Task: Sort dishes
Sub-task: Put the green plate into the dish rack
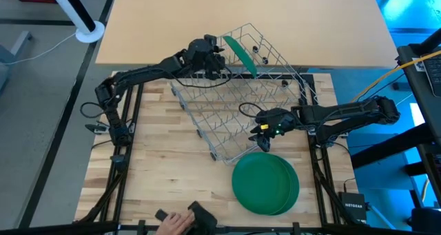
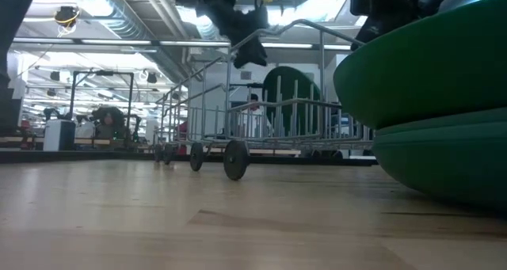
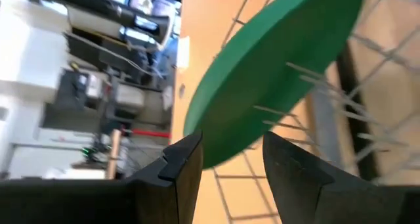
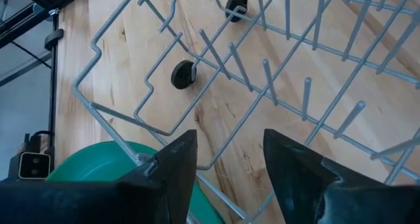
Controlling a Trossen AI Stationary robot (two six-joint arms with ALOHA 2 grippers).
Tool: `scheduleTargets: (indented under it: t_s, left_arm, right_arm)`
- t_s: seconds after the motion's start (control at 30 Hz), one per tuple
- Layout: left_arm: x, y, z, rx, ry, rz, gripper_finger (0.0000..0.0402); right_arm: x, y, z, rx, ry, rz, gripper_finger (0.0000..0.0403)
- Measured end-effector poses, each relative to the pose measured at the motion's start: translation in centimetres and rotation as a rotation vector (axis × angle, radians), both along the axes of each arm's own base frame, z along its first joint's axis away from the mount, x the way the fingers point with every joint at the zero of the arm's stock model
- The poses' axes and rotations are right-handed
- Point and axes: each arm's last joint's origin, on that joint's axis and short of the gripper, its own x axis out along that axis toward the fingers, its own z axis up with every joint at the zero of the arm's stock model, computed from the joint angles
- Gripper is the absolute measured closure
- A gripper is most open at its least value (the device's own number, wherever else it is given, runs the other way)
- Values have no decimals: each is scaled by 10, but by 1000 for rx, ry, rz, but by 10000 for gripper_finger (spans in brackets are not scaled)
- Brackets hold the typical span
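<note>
A silver wire rack [image 1: 231, 104] on small wheels stands in the middle of the table. One dark-green plate [image 1: 241, 54] stands on edge between the tines [image 3: 308, 73] at the rack's far side. My left gripper [image 1: 219, 56] is open just left of that plate. In the left wrist view the plate's rim [image 3: 230, 129] shows beyond the gap between the gripper's fingers [image 3: 231, 145]. More green plates [image 1: 265, 185] lie stacked flat on the table by the rack's near right corner. My right gripper [image 1: 263, 137] hangs open over that corner, with rack wire and the stacked plates' rim in its wrist view.
A person's hand [image 1: 176, 223] with a dark object shows at the table's near edge. Black frame rails [image 1: 124, 145] run along the left and right sides. A tan tabletop [image 1: 207, 14] lies beyond the rack. Bare wood [image 1: 165, 173] lies to the near left.
</note>
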Motion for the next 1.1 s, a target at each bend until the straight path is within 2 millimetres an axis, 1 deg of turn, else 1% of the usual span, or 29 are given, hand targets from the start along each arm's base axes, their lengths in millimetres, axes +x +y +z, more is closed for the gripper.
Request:
scheduleTargets:
  t_s: [0.13,0.33,0.4,0.5,0.63,0.7,0.87,0.97,1.1]
  left_arm:
    - [-3,-26,8,-153,-67,28,251]
    - [0,-77,19,-395,-216,42,251]
    - [3,-96,19,-501,-255,25,251]
    - [11,-127,18,-698,-289,-63,251]
    - [18,-169,17,-915,-294,-177,251]
    - [20,-189,15,-983,-287,-183,251]
    - [17,-240,11,-1153,-249,-163,251]
    - [12,-273,11,-1275,-245,-140,251]
    - [4,-312,9,-1426,-231,-93,251]
  right_arm:
    - [-5,1,6,22,-25,57,224]
    - [-26,4,26,93,-106,146,224]
    - [-34,4,34,115,-145,176,224]
    - [-49,5,45,148,-202,225,224]
    - [-71,5,60,186,-296,292,224]
    - [-82,5,68,194,-347,315,224]
    - [-107,4,80,207,-447,311,224]
    - [-115,3,84,204,-483,314,224]
    - [-120,3,86,204,-504,316,224]
